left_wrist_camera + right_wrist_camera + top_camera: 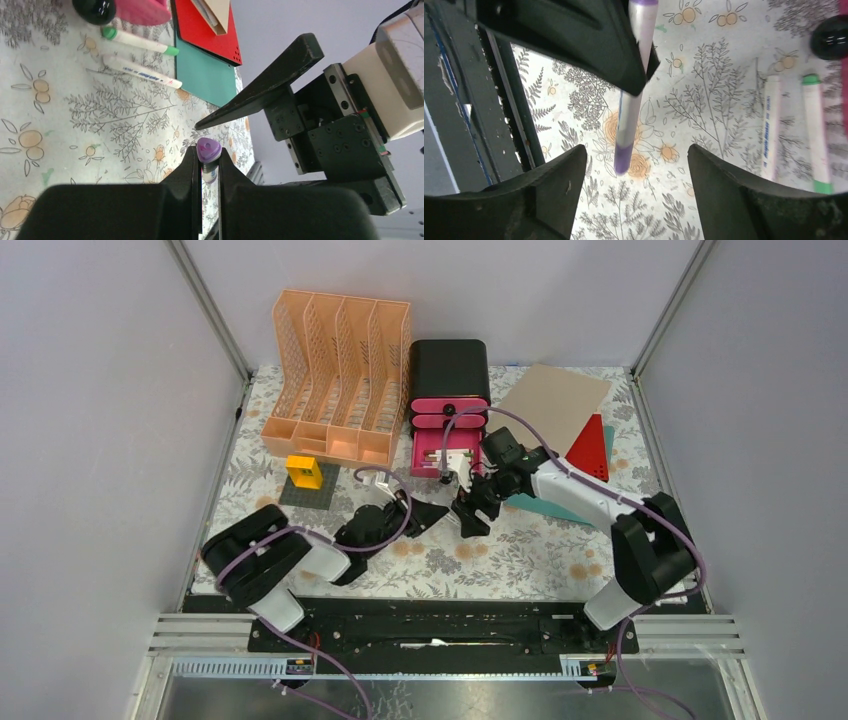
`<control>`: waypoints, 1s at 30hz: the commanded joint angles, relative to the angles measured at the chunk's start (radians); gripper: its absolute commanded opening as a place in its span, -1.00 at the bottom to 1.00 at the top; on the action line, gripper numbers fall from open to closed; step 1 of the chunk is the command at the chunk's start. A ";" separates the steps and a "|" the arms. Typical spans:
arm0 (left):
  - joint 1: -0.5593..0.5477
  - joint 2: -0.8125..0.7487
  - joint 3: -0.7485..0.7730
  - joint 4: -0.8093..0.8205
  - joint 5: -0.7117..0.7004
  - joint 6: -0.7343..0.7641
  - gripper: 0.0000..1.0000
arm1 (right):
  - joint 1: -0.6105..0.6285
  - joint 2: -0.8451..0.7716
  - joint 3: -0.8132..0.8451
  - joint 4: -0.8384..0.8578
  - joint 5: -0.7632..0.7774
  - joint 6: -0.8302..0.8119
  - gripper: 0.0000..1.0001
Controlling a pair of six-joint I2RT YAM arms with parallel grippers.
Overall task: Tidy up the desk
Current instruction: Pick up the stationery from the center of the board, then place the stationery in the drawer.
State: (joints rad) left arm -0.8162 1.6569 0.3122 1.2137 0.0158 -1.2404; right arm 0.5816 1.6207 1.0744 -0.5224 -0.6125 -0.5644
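Left claw (208,159) clamped tight on a purple marker (625,135), its purple cap poking out between the fingers (186,175) in the left wrist view; right claw (636,155) spread wide, jaws apart, nothing gripped, the marker's purple lower end sitting in the gap between its two fingers (549,195) in the right wrist view and touching neither; the two claws are nose to nose, just beside each other over the desk (530,552), whose fern-and-flower cloth lies under both and runs out on every side to the metal frame; just beyond the claws, flat on the cloth, a white marker (770,125) with blue print and a green-capped marker (816,135) lie side by side, near each other but apart; a glossy black round thing (831,35) sits past them next to a pink edge, can't tell what it is from the wrist views; further out beyond the claws an open pink drawer (437,452) sticks out of the black drawer box (448,368); to the right of the right claw a teal sheet (545,508) lies under a red folder (590,450), with a brown card (555,395) further back touching the folder; to the left of the left claw and further back a yellow block (304,471) sits on a dark grey plate (310,498), with the orange file rack (335,380) behind it, just beside the drawer box
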 commanded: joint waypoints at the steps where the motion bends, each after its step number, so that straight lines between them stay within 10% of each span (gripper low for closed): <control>1: 0.002 -0.170 0.061 -0.280 -0.058 0.285 -1.00 | -0.007 -0.119 0.035 -0.083 0.057 -0.130 0.67; 5: 0.002 -0.318 0.209 -0.658 -0.134 0.619 -1.00 | -0.048 -0.210 0.028 -0.108 0.090 -0.179 0.77; 13: 0.002 -0.317 0.427 -0.923 -0.190 0.930 -1.00 | -0.119 -0.262 0.015 -0.107 0.090 -0.187 0.80; 30: 0.002 -0.074 0.779 -1.064 -0.364 1.403 -1.00 | -0.149 -0.252 0.012 -0.106 0.117 -0.192 0.81</control>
State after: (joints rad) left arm -0.8158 1.5284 1.0084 0.1566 -0.2878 0.0235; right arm 0.4412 1.3846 1.0767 -0.6189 -0.5068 -0.7403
